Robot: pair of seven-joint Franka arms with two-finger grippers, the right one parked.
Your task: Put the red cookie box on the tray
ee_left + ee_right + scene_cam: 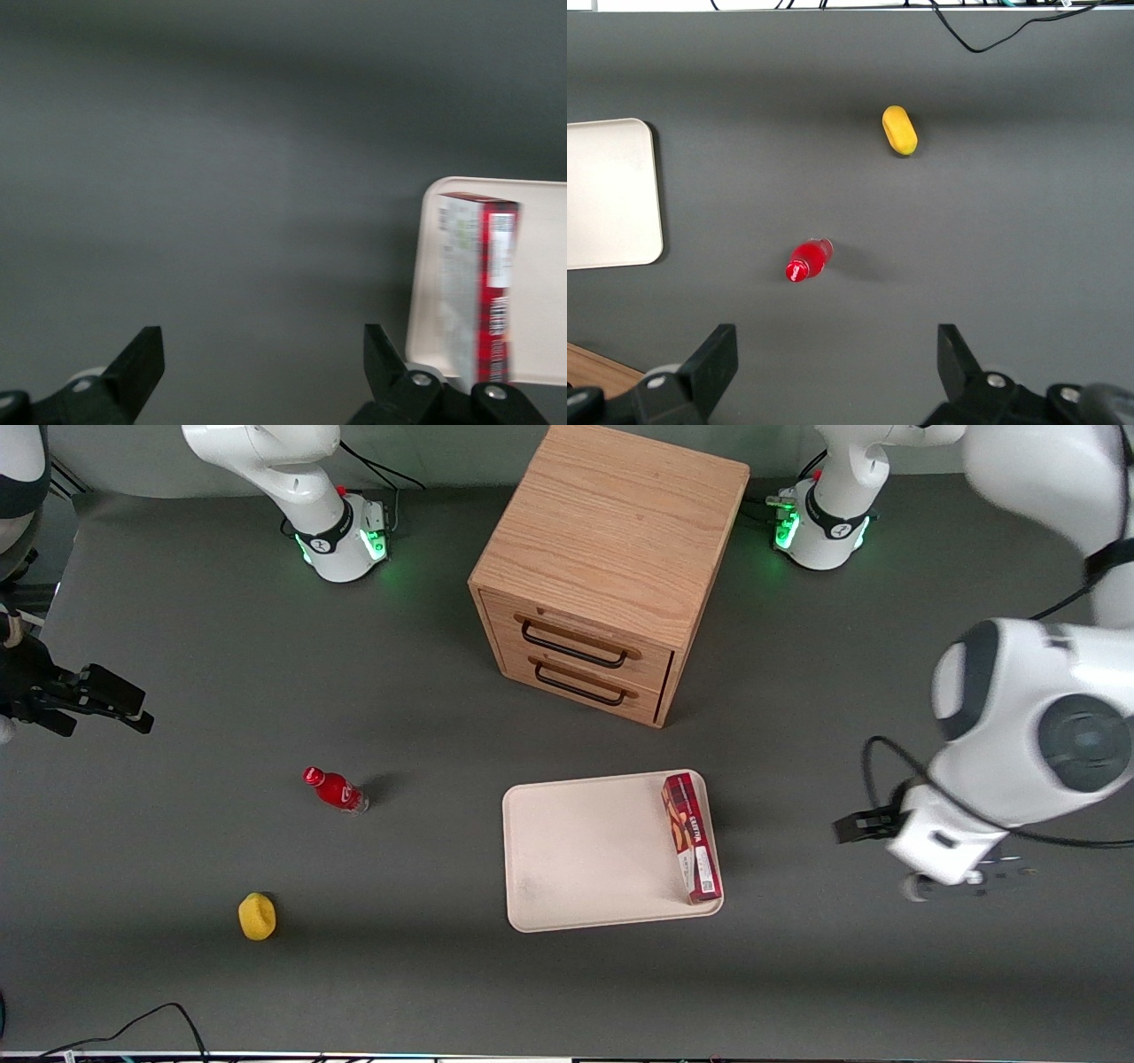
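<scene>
The long, narrow dark-red cardboard cookie box [692,838] [478,288], printed with tan cookie pictures and bearing a white label toward the end nearer the front camera, lies on the large, flat, pale cream-pink rectangular tray [585,850] [540,266] with rounded corners and a low rim. The box runs lengthwise along the tray's edge toward the working arm's end of the table, just inside the rim, its label end near the tray's corner closest to the front camera. The left arm's gripper [983,879] [264,372] hangs with fingers spread above the dark table, beside the tray and apart from the box.
</scene>
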